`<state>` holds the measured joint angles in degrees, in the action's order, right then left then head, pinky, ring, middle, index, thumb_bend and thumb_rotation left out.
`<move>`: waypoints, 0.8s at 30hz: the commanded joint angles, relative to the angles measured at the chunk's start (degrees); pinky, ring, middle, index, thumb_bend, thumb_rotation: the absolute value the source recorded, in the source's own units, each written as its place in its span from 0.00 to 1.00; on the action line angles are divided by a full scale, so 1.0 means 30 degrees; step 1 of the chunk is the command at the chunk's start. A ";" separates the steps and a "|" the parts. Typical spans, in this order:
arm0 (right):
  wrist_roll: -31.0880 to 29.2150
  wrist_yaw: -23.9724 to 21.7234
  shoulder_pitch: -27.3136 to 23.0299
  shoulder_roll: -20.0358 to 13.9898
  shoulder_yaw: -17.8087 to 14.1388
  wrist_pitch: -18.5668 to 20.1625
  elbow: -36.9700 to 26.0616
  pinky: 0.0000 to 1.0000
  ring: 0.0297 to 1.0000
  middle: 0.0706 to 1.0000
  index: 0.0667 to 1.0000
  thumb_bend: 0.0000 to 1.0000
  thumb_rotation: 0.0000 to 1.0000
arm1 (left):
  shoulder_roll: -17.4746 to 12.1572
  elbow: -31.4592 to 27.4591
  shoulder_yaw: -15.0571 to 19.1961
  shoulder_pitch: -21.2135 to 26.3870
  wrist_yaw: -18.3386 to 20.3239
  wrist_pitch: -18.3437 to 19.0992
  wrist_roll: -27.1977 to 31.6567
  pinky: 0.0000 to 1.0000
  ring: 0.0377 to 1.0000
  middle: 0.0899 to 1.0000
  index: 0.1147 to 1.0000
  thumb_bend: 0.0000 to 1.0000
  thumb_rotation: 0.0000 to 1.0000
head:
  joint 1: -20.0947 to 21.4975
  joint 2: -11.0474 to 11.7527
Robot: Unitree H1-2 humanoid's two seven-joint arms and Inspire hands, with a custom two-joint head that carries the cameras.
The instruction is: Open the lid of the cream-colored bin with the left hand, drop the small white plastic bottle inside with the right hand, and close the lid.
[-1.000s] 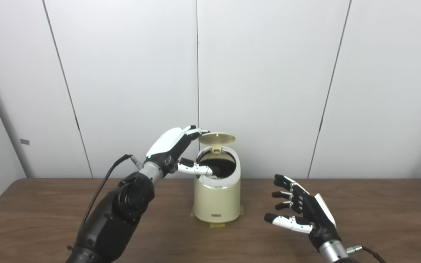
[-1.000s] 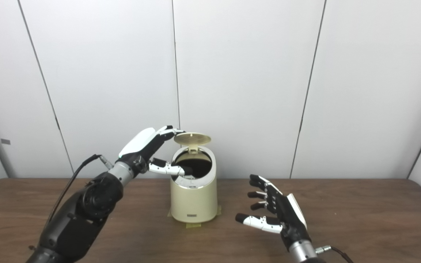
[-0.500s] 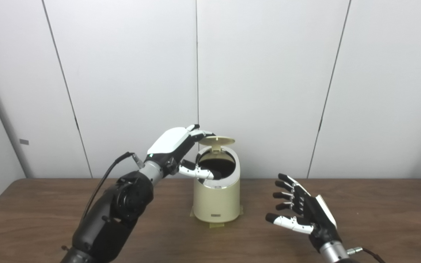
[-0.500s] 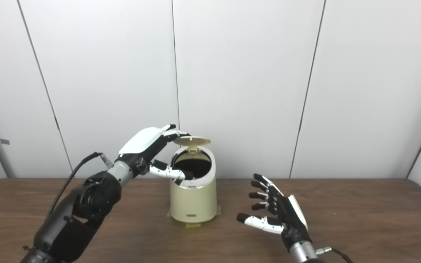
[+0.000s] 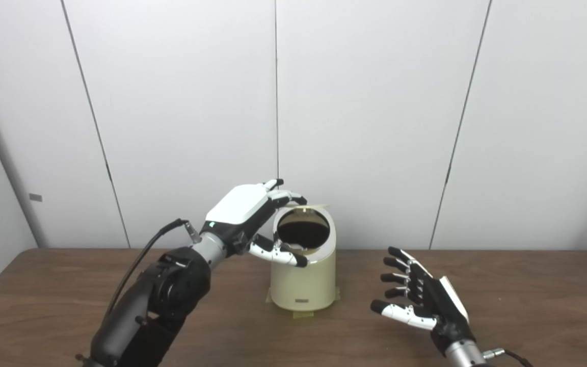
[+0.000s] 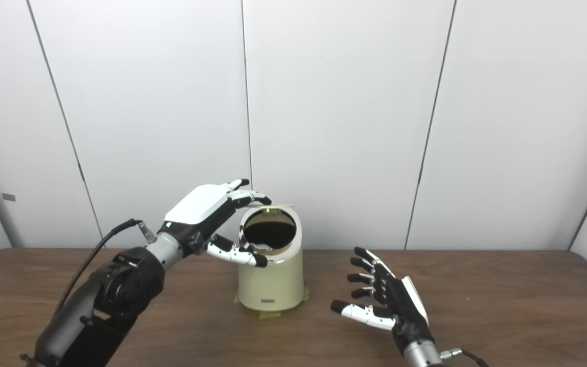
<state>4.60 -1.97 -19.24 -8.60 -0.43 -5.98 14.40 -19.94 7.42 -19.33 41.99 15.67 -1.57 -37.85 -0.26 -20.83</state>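
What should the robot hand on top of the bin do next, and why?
Probably keep pressing the lid down until it shuts. The left robot hand has its fingers on the lid, which sits low over the bin, yet the dark opening still shows. The right robot hand is open and empty, and no bottle is in sight.

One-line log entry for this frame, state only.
left hand: fingers on lid, open | bin: lid nearly edge-on, mouth visible | right hand: open, empty, above table | bottle: not visible
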 commanded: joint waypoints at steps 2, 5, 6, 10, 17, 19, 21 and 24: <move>0.0174 0.0262 -0.0920 -0.0054 -0.0036 -0.0649 -0.0610 0.60 0.74 0.84 0.88 0.82 0.33 | -0.0404 -0.0851 0.0079 0.0766 -0.0224 -0.0677 -0.0337 1.00 1.00 0.85 0.82 0.94 0.46 | 0.0013 0.0013; 0.0209 0.0308 -0.0945 0.0014 -0.0066 -0.0628 -0.0649 0.61 0.75 0.83 0.87 0.82 0.32 | -0.0472 -0.0929 0.0086 0.0671 -0.0208 -0.0906 -0.0549 1.00 1.00 0.85 0.82 0.94 0.45 | 0.0049 -0.0021; 0.0262 0.0334 -0.0957 0.0016 -0.0062 -0.0683 -0.0626 0.61 0.75 0.83 0.87 0.82 0.32 | -0.0497 -0.0946 0.0090 0.0647 -0.0189 -0.0979 -0.0651 1.00 1.00 0.84 0.82 0.95 0.45 | 0.0066 -0.0027; 0.0486 0.0450 -0.0934 0.0081 -0.0076 -0.0448 -0.0784 0.61 0.75 0.83 0.87 0.82 0.32 | -0.0596 -0.1033 0.0074 0.0534 -0.0081 -0.1145 -0.1004 1.00 1.00 0.84 0.82 0.96 0.46 | 0.0115 -0.0075; 0.0609 0.0568 -0.0876 0.0138 -0.0081 -0.0525 -0.0707 0.61 0.75 0.83 0.86 0.83 0.33 | -0.0769 -0.1066 -0.0084 0.0344 0.0097 -0.1501 -0.1351 1.00 1.00 0.84 0.81 0.96 0.44 | 0.0200 -0.0177; 0.0527 0.0542 -0.0869 0.0162 -0.0100 -0.0491 -0.0698 0.62 0.76 0.83 0.86 0.83 0.33 | -0.0834 -0.1190 -0.0120 0.0275 0.0272 -0.1449 -0.1555 1.00 1.00 0.84 0.81 0.97 0.45 | 0.0197 -0.0193; 0.0474 0.0493 -0.0817 0.0193 -0.0091 -0.0308 -0.0881 0.61 0.76 0.83 0.86 0.83 0.34 | -0.0928 -0.1344 -0.0182 0.0191 0.0508 -0.1330 -0.1774 1.00 1.00 0.84 0.82 0.97 0.46 | 0.0204 -0.0216; 0.0508 0.0447 -0.0763 0.0204 -0.0037 -0.0122 -0.1090 0.61 0.76 0.83 0.86 0.84 0.34 | -0.1054 -0.1517 -0.0221 0.0061 0.0816 -0.1304 -0.1952 1.00 0.99 0.84 0.82 0.97 0.47 | 0.0225 -0.0234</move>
<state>6.51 -0.88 -19.26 -7.95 -0.37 -5.83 13.55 -21.97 4.80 -20.50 40.48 18.47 -5.44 -42.97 0.35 -21.53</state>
